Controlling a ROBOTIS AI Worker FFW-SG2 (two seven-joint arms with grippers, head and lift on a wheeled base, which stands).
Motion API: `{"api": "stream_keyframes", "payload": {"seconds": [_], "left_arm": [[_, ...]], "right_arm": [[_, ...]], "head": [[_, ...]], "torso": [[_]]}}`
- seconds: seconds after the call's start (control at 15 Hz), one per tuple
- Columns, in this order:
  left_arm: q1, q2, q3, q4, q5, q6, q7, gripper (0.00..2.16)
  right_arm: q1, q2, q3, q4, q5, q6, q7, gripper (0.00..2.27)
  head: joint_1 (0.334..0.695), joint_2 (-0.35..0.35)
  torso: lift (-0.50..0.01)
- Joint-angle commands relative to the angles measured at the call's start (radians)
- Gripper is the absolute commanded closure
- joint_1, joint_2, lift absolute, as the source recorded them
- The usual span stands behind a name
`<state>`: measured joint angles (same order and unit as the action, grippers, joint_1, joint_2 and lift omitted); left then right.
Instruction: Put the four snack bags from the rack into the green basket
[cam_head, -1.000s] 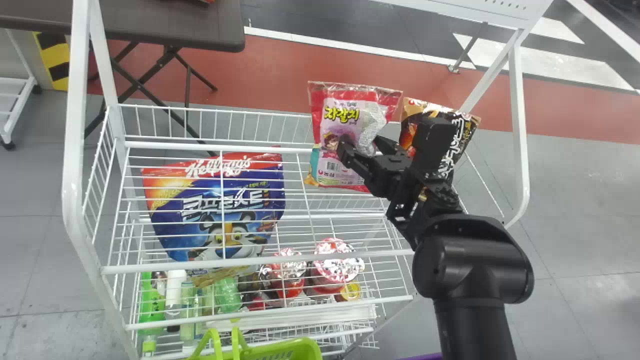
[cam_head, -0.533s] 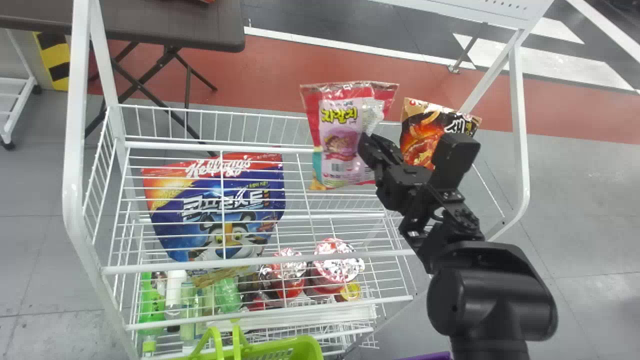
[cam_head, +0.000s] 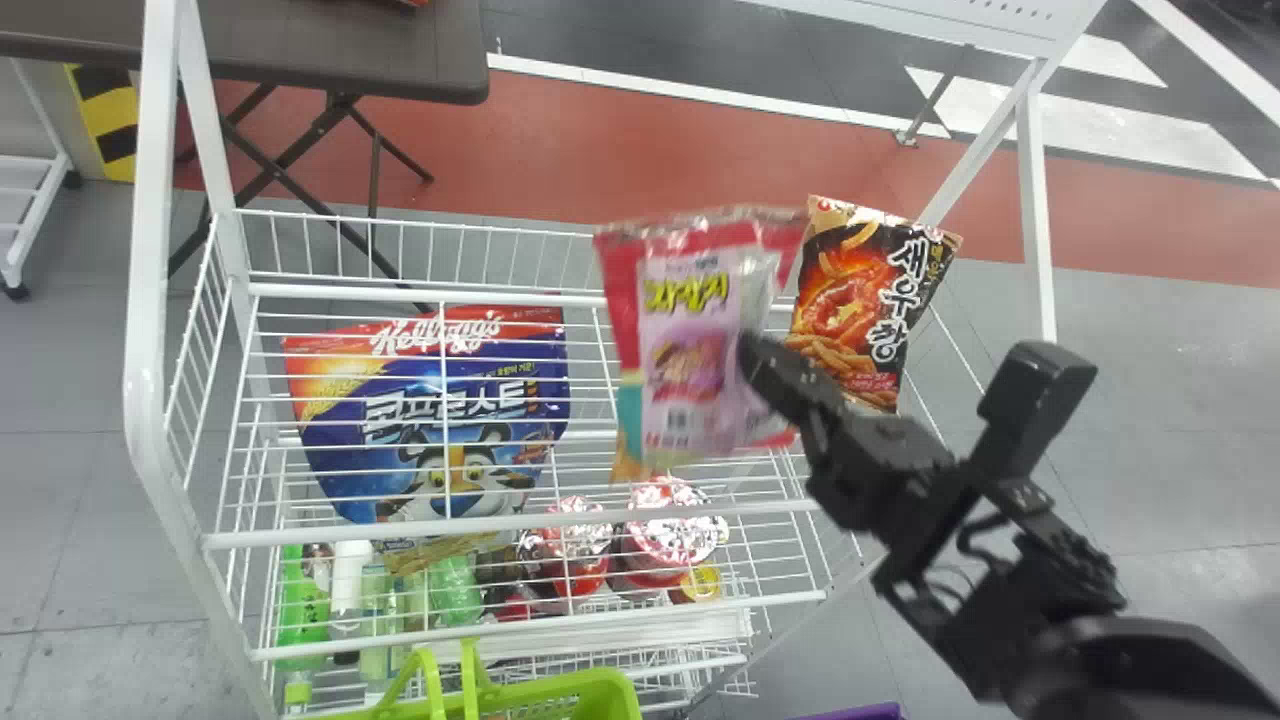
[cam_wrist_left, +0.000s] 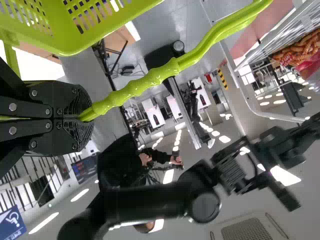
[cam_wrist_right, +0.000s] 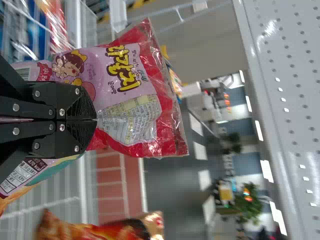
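Two black robot hands are at work around a tall white wire rack (cam_head: 500, 525), the right one gripping a snack bag above the shelves, the left one clamped on a basket handle. The green basket (cam_head: 570, 695) sits low at the rack's front; the left hand (cam_wrist_left: 82, 118) has its fingers closed on the handle (cam_wrist_left: 145, 82). The step in hand appears to be getting the pink bag from rack to basket. It calls for a steady pinch, a path clear of wires and neighboring bag, then a descent toward the basket's mouth, beside the handles rather than onto them. The fingers should part only once the bag is below the rim, while the left hand keeps the basket level.

The rack holds a big blue cereal bag (cam_head: 440, 400) on the robot's left, crossed by white wires, and a black snack bag (cam_head: 850, 300) at its right side. The pink bag (cam_head: 690, 340) hangs roughly upright between them, pinched in the right hand (cam_wrist_right: 95, 120). Lower down are red-and-white tubs (cam_head: 672, 530) and a green bottle (cam_head: 303, 600). The basket is cut off at the frame's edge, so its contents, if any, cannot be made out.
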<state>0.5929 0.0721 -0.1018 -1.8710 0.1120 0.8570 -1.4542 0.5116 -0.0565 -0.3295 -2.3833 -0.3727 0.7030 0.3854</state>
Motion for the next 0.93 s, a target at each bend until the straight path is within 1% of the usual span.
{"api": "stream_keyframes", "payload": {"seconds": [0.0,0.07,0.13,0.2,0.4,0.53,0.67,0.87], "left_arm": [[-0.002,-0.002,-0.004,0.001,0.0,0.001,0.001,1.9],[-0.002,-0.002,-0.004,0.001,0.0,0.001,0.003,1.9],[-0.001,-0.002,-0.006,0.001,0.0,0.001,0.008,1.9],[-0.002,-0.002,-0.007,0.001,0.0,0.001,0.008,1.9],[-0.002,-0.003,-0.009,0.003,0.0,-0.002,0.015,1.9],[-0.002,-0.003,-0.013,0.004,-0.002,-0.002,0.024,1.9],[-0.004,-0.003,-0.013,0.006,-0.002,-0.002,0.029,1.9],[-0.004,-0.003,-0.015,0.006,-0.002,-0.005,0.026,1.9]], "right_arm": [[0.058,0.024,-0.062,-0.1,-0.077,0.287,0.038,2.11],[0.073,0.029,-0.077,-0.123,-0.097,0.379,0.059,2.11],[0.088,0.04,-0.112,-0.157,-0.121,0.527,0.081,2.11],[0.113,0.057,-0.146,-0.194,-0.13,0.612,0.107,2.11],[0.153,0.057,-0.18,-0.226,-0.14,0.839,0.139,2.11],[0.168,0.057,-0.18,-0.169,-0.13,0.864,0.142,2.11],[0.17,0.057,-0.174,-0.097,-0.13,0.869,0.165,2.11],[0.171,0.057,-0.129,-0.017,-0.11,0.858,0.161,2.11]], "head": [[0.695,-0.35],[0.695,-0.35],[0.695,-0.35],[0.695,-0.35],[0.695,-0.35],[0.695,-0.35],[0.695,-0.35],[0.695,-0.35]], "torso": [[-0.006],[-0.006],[-0.006],[-0.006],[-0.006],[-0.006],[-0.006],[-0.006]]}}
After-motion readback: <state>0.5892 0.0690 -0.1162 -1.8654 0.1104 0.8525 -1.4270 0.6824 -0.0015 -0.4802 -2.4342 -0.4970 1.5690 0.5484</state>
